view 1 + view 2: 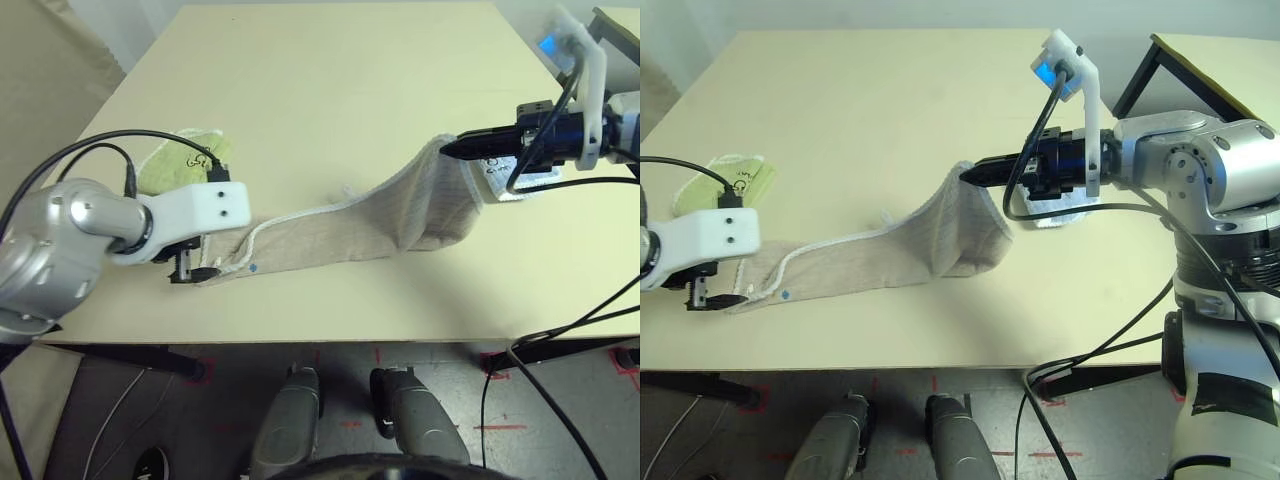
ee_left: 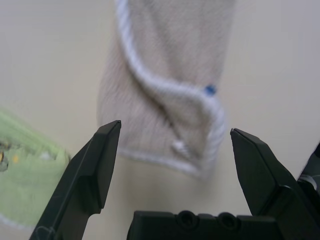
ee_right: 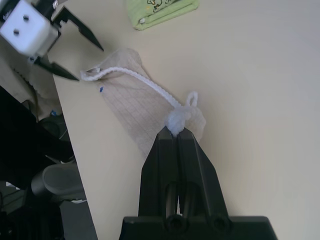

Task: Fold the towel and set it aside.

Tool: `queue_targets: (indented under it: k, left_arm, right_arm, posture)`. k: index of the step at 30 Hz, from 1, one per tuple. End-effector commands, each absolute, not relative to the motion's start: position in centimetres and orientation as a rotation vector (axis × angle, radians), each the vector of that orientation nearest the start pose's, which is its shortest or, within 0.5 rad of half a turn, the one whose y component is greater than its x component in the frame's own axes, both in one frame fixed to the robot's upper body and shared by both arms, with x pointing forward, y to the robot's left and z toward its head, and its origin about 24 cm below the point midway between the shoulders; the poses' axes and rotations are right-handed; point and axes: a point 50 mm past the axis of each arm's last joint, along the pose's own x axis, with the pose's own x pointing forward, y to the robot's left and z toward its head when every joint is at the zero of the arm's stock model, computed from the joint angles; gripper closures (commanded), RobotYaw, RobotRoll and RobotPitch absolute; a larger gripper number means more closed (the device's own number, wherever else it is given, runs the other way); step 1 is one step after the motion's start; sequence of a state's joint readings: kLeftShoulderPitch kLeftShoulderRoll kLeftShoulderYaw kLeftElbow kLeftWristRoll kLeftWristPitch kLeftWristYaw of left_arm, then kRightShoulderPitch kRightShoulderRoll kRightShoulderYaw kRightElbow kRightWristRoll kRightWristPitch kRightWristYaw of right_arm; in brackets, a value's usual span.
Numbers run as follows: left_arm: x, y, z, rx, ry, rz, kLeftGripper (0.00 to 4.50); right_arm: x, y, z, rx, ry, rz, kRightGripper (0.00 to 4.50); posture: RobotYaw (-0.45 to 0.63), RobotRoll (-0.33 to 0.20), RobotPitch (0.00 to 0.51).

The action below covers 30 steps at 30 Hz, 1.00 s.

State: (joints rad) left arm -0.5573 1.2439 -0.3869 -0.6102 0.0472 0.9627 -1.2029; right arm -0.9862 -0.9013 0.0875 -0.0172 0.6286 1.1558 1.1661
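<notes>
Beige-tan terry with a faint grid weave and white corded edging: the towel (image 1: 380, 225) lies stretched in a long band across the cream table (image 1: 330, 90), one end flat near the table's front edge, the other lifted off the surface. The right gripper (image 1: 973, 172) has its black fingers pressed together on that raised end, pinching a bunched white corner; the cloth sags from there in a hanging fold. The left gripper (image 2: 175, 145) hovers over the towel's flat end with its jaws spread wide, nothing between them. Just beyond that flat end lies a folded light green towel (image 1: 185, 160).

The left wrist view brings out a small blue mark (image 2: 210, 90) beside the edging and a curl of cord at the corner. The right wrist view shows the small white loop (image 3: 192, 98) standing up just past the pinched corner, and a printed pattern on the green towel.
</notes>
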Motion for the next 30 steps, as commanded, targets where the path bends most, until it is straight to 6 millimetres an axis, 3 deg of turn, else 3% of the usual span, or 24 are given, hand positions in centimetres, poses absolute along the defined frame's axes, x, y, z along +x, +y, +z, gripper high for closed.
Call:
queue_targets:
  k: [1, 14, 30]
  left_arm:
    - [24.0, 20.0, 19.2, 1.144, 0.799, -0.866, 0.02]
    - [26.0, 19.2, 17.4, 1.046, 0.856, -0.771, 0.02]
    - [25.7, 19.3, 16.5, 1.014, 0.888, -0.788, 0.02]
  right_arm:
    - [29.3, -18.8, 28.6, -0.188, 0.363, 1.172, 4.5]
    - [29.2, -18.5, 28.5, -0.181, 0.359, 1.176, 4.5]
    - [29.1, -18.5, 28.5, -0.183, 0.366, 1.174, 4.5]
  posture:
    - [0.05, 0.0, 0.132]
    - [0.04, 0.0, 0.132]
    - [0.04, 0.0, 0.137]
